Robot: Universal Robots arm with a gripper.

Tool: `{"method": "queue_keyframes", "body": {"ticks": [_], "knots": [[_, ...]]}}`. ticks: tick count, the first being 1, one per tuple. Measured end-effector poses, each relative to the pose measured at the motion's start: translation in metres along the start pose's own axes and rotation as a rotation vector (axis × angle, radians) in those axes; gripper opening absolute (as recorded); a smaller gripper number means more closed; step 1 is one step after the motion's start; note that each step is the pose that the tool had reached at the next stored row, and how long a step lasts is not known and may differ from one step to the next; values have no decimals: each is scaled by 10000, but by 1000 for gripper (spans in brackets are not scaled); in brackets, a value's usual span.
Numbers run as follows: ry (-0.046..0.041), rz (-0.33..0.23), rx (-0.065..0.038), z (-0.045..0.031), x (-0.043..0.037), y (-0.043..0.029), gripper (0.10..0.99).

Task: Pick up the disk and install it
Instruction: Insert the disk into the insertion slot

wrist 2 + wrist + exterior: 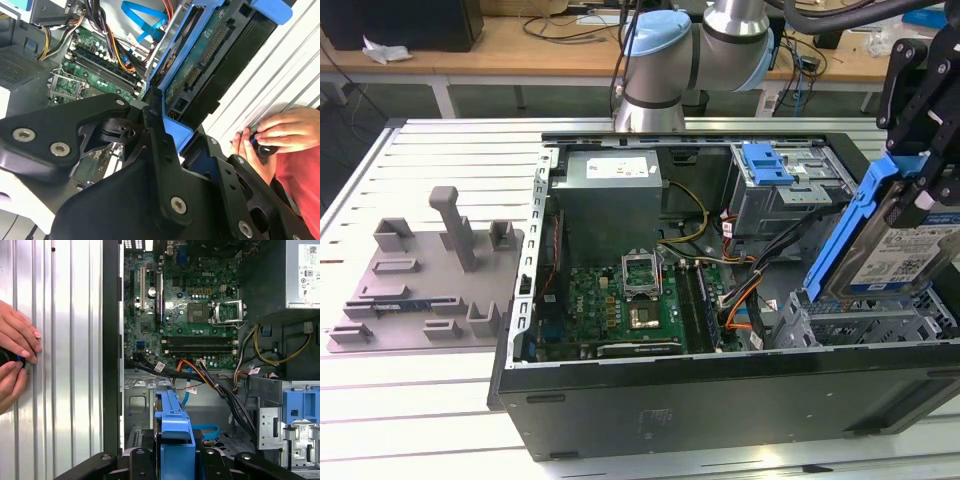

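One disk (892,255) hangs tilted, our jaws closed on its blue bracket (850,225); just below them we see the drive cage (860,325). We judge the disk stiff, rather heavy and shock-sensitive, so gripping the bracket edges seems safest.

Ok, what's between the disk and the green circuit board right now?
In the exterior view, a bundle of orange and black cables lies between the disk and the circuit board.
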State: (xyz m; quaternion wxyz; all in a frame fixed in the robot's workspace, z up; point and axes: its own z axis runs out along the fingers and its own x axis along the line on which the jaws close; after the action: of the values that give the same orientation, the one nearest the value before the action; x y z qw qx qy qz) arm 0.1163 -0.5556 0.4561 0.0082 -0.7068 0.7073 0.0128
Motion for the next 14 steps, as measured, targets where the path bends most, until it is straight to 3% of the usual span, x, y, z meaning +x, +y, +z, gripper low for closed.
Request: {"method": "queue_keyframes", "body": {"ticks": [14], "knots": [[1, 0, -20, 58, -3, -1, 369]]}}
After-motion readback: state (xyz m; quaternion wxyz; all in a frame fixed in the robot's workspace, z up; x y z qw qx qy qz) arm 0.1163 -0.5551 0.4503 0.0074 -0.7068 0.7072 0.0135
